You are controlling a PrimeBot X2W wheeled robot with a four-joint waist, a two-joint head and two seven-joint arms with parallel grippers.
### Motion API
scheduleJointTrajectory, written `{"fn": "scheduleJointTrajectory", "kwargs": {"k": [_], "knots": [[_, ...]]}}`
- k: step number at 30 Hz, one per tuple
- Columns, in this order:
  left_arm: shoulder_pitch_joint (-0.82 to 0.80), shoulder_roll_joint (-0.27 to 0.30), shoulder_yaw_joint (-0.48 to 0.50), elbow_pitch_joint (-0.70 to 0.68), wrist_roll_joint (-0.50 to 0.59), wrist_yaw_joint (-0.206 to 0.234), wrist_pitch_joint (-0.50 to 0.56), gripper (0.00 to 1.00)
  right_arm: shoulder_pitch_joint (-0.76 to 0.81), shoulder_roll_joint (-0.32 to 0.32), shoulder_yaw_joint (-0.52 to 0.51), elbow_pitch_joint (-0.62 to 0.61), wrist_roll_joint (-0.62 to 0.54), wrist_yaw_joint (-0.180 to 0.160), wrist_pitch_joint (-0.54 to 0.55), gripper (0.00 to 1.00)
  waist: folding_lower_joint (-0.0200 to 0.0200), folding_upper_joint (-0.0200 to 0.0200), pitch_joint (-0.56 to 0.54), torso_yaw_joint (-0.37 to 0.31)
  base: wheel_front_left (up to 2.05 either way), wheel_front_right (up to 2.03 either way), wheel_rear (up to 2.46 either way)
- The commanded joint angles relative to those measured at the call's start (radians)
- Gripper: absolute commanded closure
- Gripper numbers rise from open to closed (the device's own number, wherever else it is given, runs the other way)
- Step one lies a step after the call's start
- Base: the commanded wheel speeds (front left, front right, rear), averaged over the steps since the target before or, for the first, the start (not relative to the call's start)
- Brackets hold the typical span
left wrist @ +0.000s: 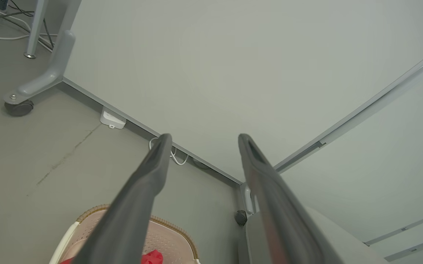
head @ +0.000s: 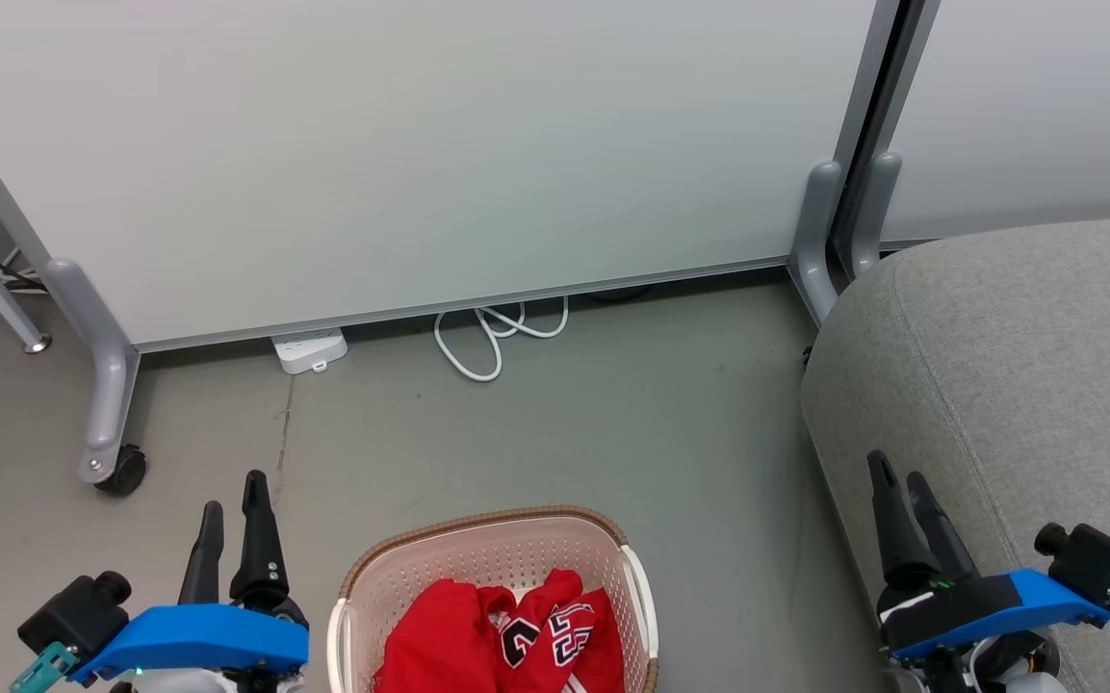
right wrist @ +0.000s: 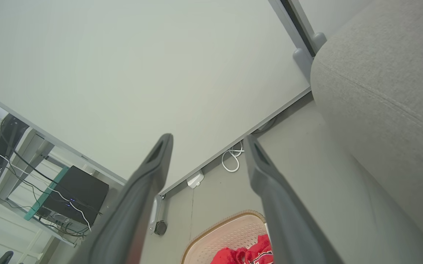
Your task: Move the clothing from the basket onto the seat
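The cream basket (head: 362, 587) with a brown woven rim stands on the floor at the bottom centre of the head view. Red clothing (head: 506, 635) with black-and-white numbers lies bunched inside it. The light-grey seat (head: 1017, 366) fills the right side. My left gripper (head: 232, 496) hangs open to the left of the basket, with nothing between its fingers. Over the seat's front edge, my right gripper (head: 896, 472) is open and empty too. The left wrist view catches the basket (left wrist: 174, 229) and a scrap of clothing (left wrist: 152, 256). The basket (right wrist: 218, 234), clothing (right wrist: 248, 253) and seat (right wrist: 387, 84) also appear in the right wrist view.
A white partition (head: 400, 144) on grey wheeled feet (head: 112, 423) closes off the back. A white power strip (head: 309, 348) and a looped white cable (head: 492, 337) lie at its base. Grey floor (head: 564, 423) stretches between basket and partition. Cables and equipment (right wrist: 68, 198) sit behind the panel.
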Motion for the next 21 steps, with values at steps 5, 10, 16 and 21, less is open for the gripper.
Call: {"fn": "scheduleJointTrajectory", "kwargs": {"k": [5, 10, 16, 21], "knots": [[-0.003, 0.009, -0.011, -0.004, 0.089, -0.001, -0.022, 0.0, -0.031, -0.008, 0.011, -0.001, -0.09, 0.001, -0.023, 0.0, -0.0001, -0.0001, -0.001, 0.001, 0.0, 0.0, 0.0], [-0.001, 0.009, -0.017, 0.004, 0.151, -0.006, -0.036, 0.0, -0.034, -0.009, 0.016, 0.006, -0.157, 0.002, -0.037, 0.0, -0.0001, -0.0001, -0.001, 0.001, 0.0, 0.0, 0.0], [0.0, 0.009, -0.02, 0.01, 0.215, -0.007, -0.052, 0.0, -0.038, -0.009, 0.023, 0.014, -0.228, 0.002, -0.052, 0.0, -0.0001, -0.0001, -0.001, 0.001, 0.0, 0.0, 0.0], [0.0, 0.01, -0.023, 0.016, 0.261, -0.008, -0.065, 0.0, -0.041, -0.01, 0.026, 0.019, -0.282, 0.002, -0.059, 0.0, -0.0001, -0.0001, -0.001, 0.001, 0.0, 0.0, 0.0]]}}
